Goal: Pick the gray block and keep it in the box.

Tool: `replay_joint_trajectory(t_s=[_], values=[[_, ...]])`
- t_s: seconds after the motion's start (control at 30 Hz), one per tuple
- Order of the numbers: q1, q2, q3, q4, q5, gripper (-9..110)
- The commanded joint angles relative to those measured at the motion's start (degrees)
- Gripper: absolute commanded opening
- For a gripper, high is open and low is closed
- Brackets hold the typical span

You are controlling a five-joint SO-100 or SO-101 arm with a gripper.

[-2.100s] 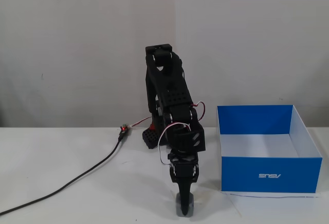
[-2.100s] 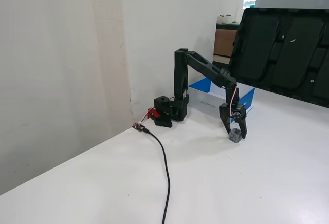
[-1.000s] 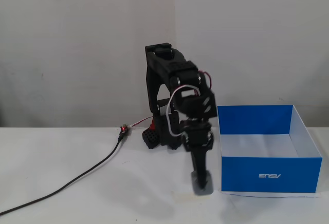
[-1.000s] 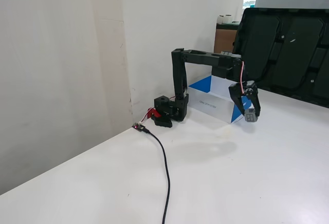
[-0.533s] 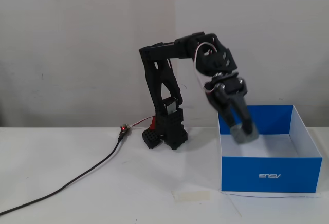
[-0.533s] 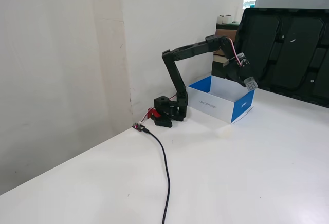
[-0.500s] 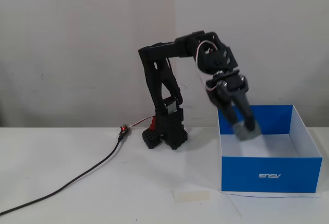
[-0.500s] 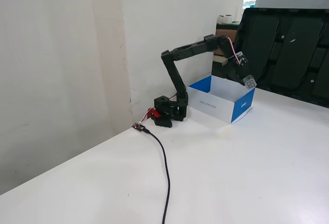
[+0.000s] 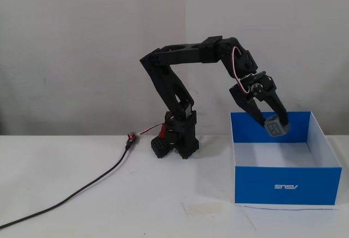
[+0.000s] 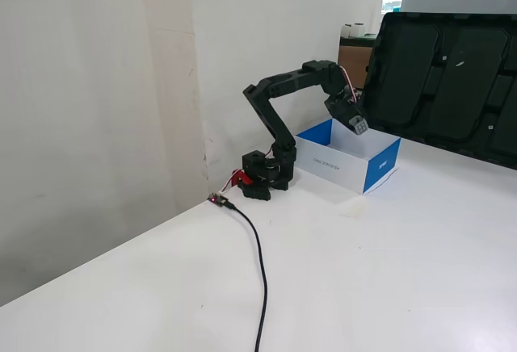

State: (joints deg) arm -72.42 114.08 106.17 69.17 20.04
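Note:
The blue box [image 9: 289, 186] with a white inside stands on the table at the right of a fixed view, its inverted ASUS logo on the front wall. It also shows in the other fixed view [image 10: 380, 169]. My gripper [image 9: 274, 124] hangs over the box's front part and is shut on the gray block [image 9: 276, 126], which is held in the air above the box floor. In the other fixed view the gripper [image 10: 358, 125] holds the gray block [image 10: 360, 127] above the box.
The arm's black base [image 9: 180, 137] stands left of the box. A black cable [image 9: 71, 194] runs from it across the white table to the front left. A strip of tape [image 9: 203, 208] lies before the box. A large black tray [image 10: 452, 85] leans behind the box.

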Motion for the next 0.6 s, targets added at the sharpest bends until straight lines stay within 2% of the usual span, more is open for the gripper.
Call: replay_joint_trajectory(t_s=[0.0, 0.13, 0.27, 0.33, 0.47, 0.57], values=[[-0.88, 0.26, -0.70, -2.11, -0.70, 20], [-1.14, -1.85, -1.05, -2.11, -0.88, 28], [-1.41, -3.16, -1.14, -2.11, -1.93, 27], [-1.23, -3.34, -1.41, -1.58, -2.72, 23], [0.97, -3.34, -3.08, 1.93, -5.10, 7], [4.66, -2.37, -3.87, 5.10, -8.53, 3]])
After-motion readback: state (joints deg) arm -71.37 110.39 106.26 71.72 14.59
